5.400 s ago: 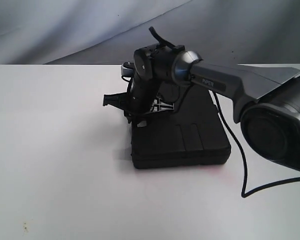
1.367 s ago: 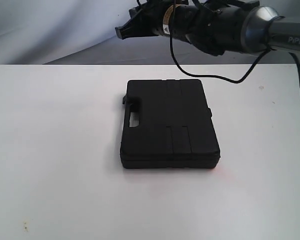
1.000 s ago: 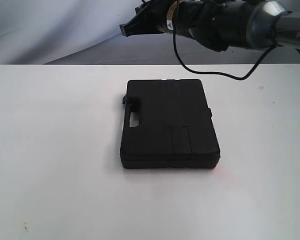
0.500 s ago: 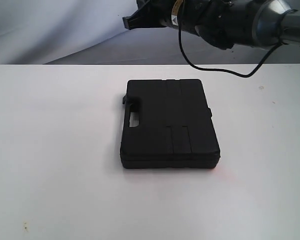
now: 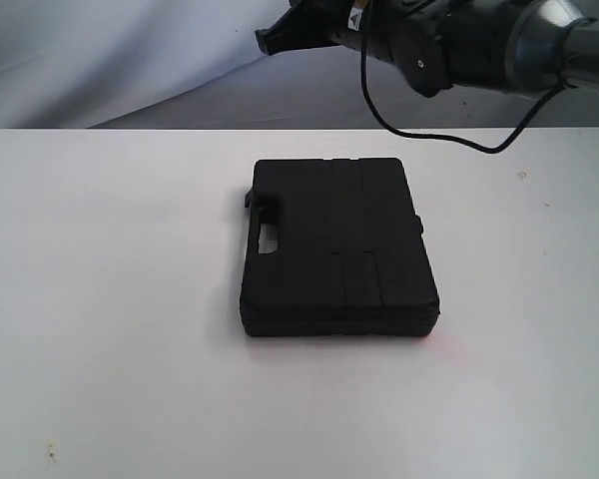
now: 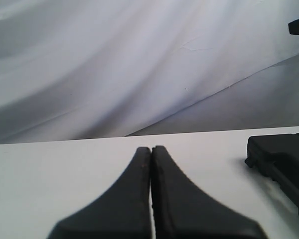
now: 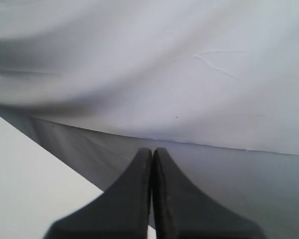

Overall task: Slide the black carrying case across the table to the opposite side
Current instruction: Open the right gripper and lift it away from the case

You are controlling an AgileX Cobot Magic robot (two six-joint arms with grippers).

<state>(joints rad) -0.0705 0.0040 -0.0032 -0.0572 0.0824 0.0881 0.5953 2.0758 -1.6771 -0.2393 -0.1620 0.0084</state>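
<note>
Withdrawing right gripper [image 5: 265, 41], black case [image 5: 334, 244] unmoved

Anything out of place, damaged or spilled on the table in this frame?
Nothing serious. The black rectangular carrying case lies flat and closed on the white table. Only a faint pink-red smear beside the case's near corner and small dark specks mark the tabletop.

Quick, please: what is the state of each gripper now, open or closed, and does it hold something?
Left gripper: shut, holding nothing.
Right gripper: shut, holding nothing, in the air, apart from the flat black rectangular carrying case.
</note>
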